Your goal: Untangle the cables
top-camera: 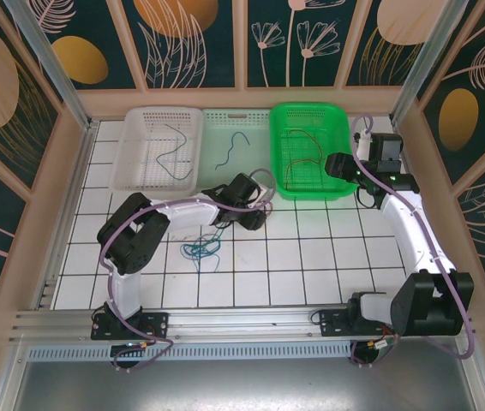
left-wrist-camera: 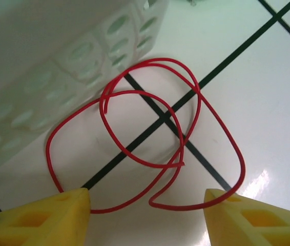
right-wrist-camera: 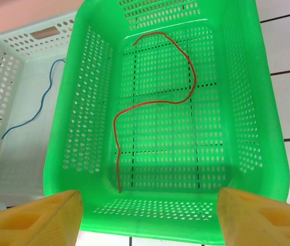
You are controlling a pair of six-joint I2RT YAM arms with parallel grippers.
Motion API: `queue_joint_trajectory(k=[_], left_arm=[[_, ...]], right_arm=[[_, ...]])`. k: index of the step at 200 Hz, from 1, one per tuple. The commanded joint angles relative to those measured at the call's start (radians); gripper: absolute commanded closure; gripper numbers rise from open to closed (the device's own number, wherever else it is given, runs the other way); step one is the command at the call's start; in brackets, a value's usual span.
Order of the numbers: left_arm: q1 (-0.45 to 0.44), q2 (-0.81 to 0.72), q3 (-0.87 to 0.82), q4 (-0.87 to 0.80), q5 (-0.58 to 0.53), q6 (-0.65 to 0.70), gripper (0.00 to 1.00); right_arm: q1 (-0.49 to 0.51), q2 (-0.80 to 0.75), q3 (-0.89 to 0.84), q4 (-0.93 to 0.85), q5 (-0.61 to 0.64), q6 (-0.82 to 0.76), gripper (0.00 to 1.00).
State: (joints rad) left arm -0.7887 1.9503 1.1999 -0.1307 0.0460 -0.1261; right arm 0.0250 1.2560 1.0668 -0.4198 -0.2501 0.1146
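Observation:
A thin red cable lies in loose crossing loops on the tiled floor beside a pale basket wall. My left gripper is open low over it, and the loop's near strands run between the yellow fingertips. It sits mid-table. My right gripper is open above the right side of the green basket, where another red cable lies loose on the bottom. A blue cable rests in the mint basket. A teal-blue tangle lies on the floor.
Three baskets stand in a row at the back: white holding a dark cable, mint, green. Wooden walls close the table in on three sides. The right arm reaches along the right side.

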Motion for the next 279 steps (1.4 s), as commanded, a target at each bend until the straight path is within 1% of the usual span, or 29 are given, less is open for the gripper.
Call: queue_joint_trajectory(k=[1, 22, 63, 93, 115, 128, 150, 170, 189, 210, 224, 235, 254, 276, 279], left_arm=[[-0.006, 0.029, 0.029, 0.033, 0.010, 0.025, 0.48], [-0.007, 0.025, 0.022, 0.057, 0.029, 0.022, 0.62], [-0.007, 0.038, 0.017, 0.074, 0.046, 0.024, 0.84], [-0.006, 0.012, -0.013, 0.103, 0.094, 0.020, 0.95], [-0.011, -0.015, -0.032, 0.122, 0.188, 0.036, 1.00], [-0.021, -0.025, -0.040, 0.127, 0.240, 0.050, 1.00], [-0.037, -0.052, -0.055, 0.132, 0.302, 0.062, 1.00], [-0.042, -0.117, -0.114, 0.198, 0.320, 0.067, 1.00], [-0.041, -0.167, -0.157, 0.237, 0.308, 0.083, 1.00], [-0.041, -0.197, -0.180, 0.257, 0.297, 0.086, 1.00], [-0.042, -0.215, -0.185, 0.276, 0.302, 0.070, 1.00], [-0.042, -0.225, -0.182, 0.295, 0.320, 0.054, 1.00], [-0.043, -0.230, -0.166, 0.307, 0.343, 0.038, 1.00], [-0.043, -0.231, -0.154, 0.307, 0.336, 0.036, 1.00], [-0.042, -0.256, -0.152, 0.306, 0.333, 0.037, 1.00]], right_arm=[[-0.009, -0.025, -0.013, 0.024, -0.015, 0.013, 0.30], [-0.012, -0.029, -0.019, 0.021, -0.005, 0.011, 0.29], [-0.023, -0.030, -0.034, 0.024, 0.001, 0.017, 0.29], [-0.029, -0.039, -0.049, 0.021, 0.000, 0.019, 0.29], [-0.045, -0.041, -0.074, 0.015, 0.014, 0.040, 0.28], [-0.065, -0.034, -0.096, 0.009, -0.008, 0.070, 0.28], [-0.085, -0.037, -0.145, 0.016, -0.111, 0.113, 0.33], [-0.085, -0.058, -0.194, 0.045, -0.264, 0.131, 0.37], [-0.083, -0.077, -0.229, 0.050, -0.360, 0.142, 0.41], [-0.067, -0.104, -0.286, 0.064, -0.452, 0.149, 0.42], [-0.042, -0.136, -0.340, 0.089, -0.465, 0.160, 0.43], [-0.018, -0.164, -0.380, 0.118, -0.442, 0.173, 0.43], [0.006, -0.191, -0.436, 0.174, -0.426, 0.234, 0.40], [0.027, -0.207, -0.474, 0.261, -0.438, 0.332, 0.39], [0.030, -0.209, -0.479, 0.274, -0.443, 0.343, 0.39]])
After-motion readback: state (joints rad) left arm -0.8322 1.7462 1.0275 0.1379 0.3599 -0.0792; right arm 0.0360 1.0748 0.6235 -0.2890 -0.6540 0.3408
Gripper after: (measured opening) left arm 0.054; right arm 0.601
